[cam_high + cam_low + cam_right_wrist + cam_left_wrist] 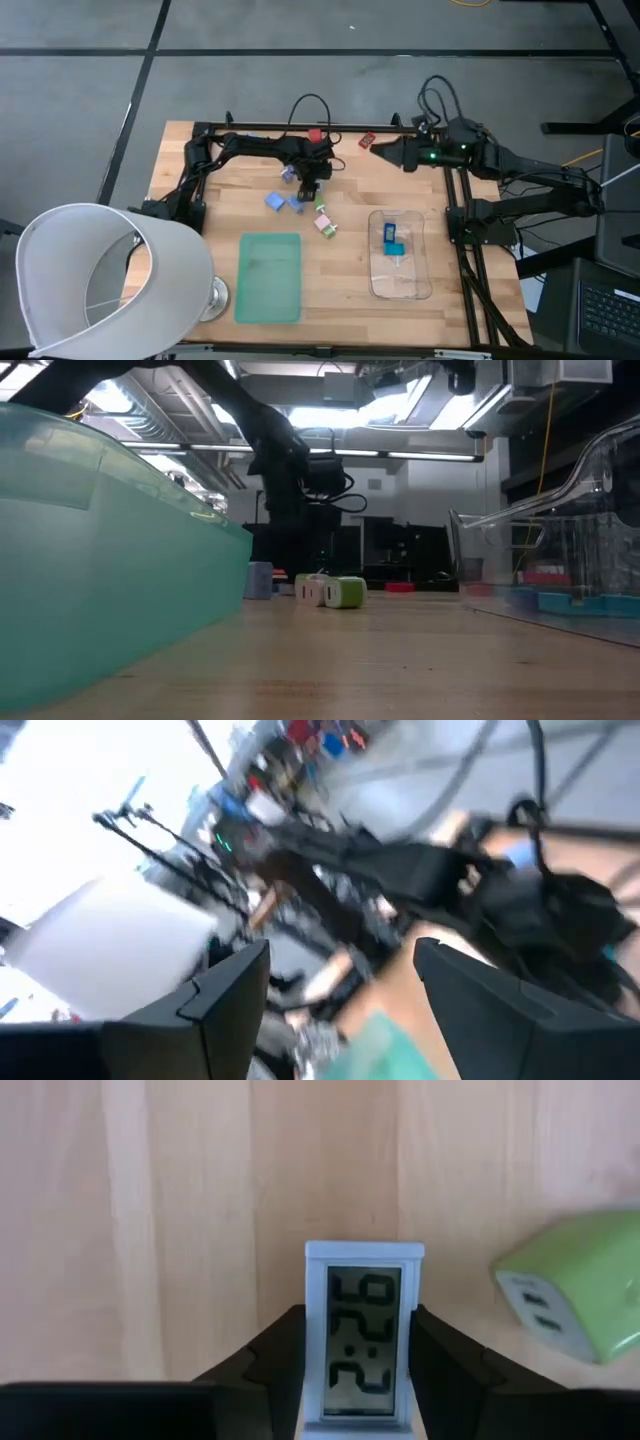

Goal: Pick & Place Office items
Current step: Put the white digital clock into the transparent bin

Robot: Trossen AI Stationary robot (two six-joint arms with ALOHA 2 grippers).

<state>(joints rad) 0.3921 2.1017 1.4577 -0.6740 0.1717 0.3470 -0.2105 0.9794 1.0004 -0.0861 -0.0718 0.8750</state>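
Gripping a small blue clock-like piece (364, 1335) with a digit display, left gripper (362, 1370) fingers pinching it from both sides over bare wood; light green block (580, 1295) just beside. In the high view, left gripper (310, 187) down among the cluster of office items near table centre: blue pieces (274, 201) beside it, pink and green pieces (325, 223) a little nearer the front edge. Green bin (269, 277) at front left of the table (340, 290); clear tray (415, 275) at front right, holding two blue pieces (391, 240). Red piece (366, 141) near the far edge. Right gripper (375, 148) raised at the far right side, fingers (215, 995) spread, nothing between. White lampshade (90, 275) at front left corner.
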